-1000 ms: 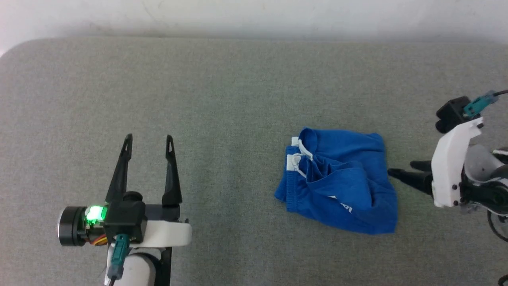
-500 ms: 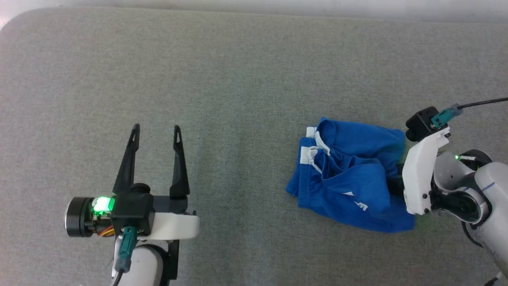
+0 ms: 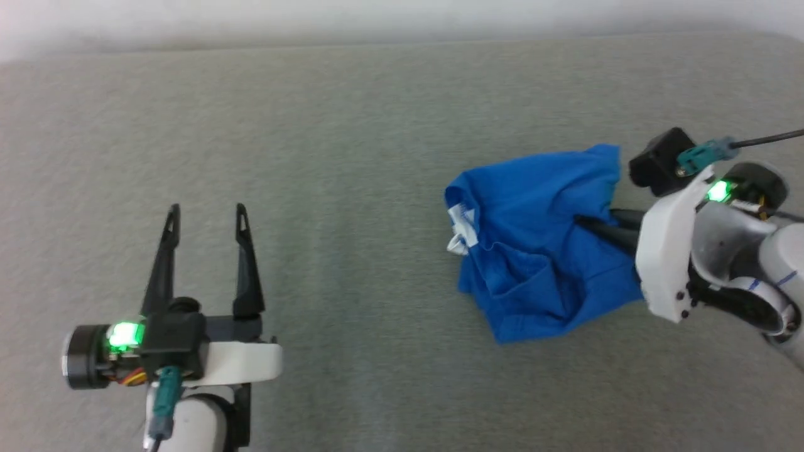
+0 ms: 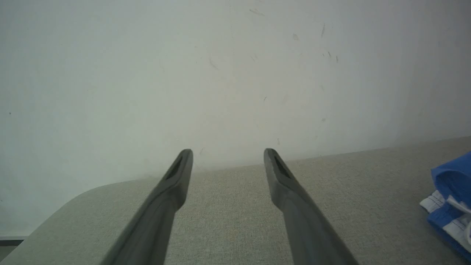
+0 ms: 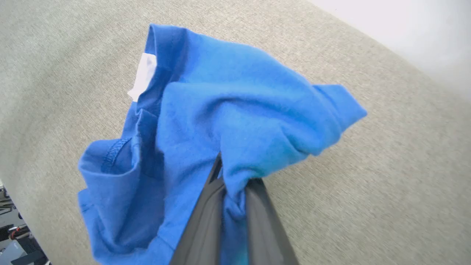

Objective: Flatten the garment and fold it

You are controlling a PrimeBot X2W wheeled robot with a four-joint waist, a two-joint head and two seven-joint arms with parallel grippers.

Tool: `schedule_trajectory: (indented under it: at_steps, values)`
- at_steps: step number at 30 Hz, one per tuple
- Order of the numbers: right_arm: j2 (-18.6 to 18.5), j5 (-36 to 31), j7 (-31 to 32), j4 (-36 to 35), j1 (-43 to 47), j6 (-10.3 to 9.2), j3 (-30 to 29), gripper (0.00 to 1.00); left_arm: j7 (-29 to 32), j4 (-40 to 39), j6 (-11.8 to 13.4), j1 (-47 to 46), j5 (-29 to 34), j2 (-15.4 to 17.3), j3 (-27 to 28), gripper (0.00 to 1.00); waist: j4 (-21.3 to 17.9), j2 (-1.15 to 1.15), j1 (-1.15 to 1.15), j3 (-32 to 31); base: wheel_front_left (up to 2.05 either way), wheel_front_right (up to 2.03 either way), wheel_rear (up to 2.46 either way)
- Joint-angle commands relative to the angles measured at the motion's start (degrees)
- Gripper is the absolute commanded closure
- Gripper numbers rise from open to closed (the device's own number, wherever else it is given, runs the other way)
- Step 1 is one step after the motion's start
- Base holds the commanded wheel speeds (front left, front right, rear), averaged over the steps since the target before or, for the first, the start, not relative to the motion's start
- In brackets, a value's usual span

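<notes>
Right of centre on the grey pad (image 3: 352, 157), the garment (image 3: 534, 245) sits bunched, soft and light, one fold pinched by the right gripper (image 5: 230, 186); left gripper (image 3: 206, 212) spread wide, empty; a stitched edge looks the better hold.

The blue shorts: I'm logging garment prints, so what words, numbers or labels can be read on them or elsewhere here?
No text can be read.
The blue shorts are bunched and show plain blue cloth and white trim, both without lettering.
The grey surface and the wall bear no writing.
</notes>
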Motion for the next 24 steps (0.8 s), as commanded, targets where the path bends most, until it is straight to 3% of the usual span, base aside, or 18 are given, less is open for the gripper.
schedule_trajectory:
  at_steps: [1,7,11,16,24]
  values:
    - [-0.76,-0.60,0.14,-0.52,-1.06,-0.05,0.48,1.00,-0.27,-0.47,0.46,0.52,0.21,0.47,0.41,0.00,-6.41,0.00,0.00,-0.39,0.00,0.00,0.00]
    - [-5.99,-3.16,1.00,-1.91,-5.26,-0.05,2.89,1.00,-0.27,-3.07,0.75,0.53,0.81,2.60,1.97,0.00,-13.91,0.00,0.00,3.47,0.00,0.00,0.00]
    - [-8.44,-4.28,0.32,0.30,-6.97,-0.05,2.22,1.00,-0.27,-4.55,0.57,-0.36,1.15,4.57,3.03,0.00,-16.84,0.00,0.00,7.35,0.00,0.00,0.00]
    - [-10.16,-7.32,-0.82,8.22,-9.31,-0.05,0.14,1.00,-0.27,-6.10,0.20,-2.37,1.71,6.77,3.37,0.00,-17.95,0.00,0.00,12.35,0.00,0.00,0.00]
    - [-7.70,-12.65,-4.95,25.66,-13.97,-0.05,-5.26,1.00,-0.27,-7.76,0.49,-5.96,2.20,8.74,2.76,0.00,-16.60,0.00,0.00,18.70,0.00,0.00,0.00]
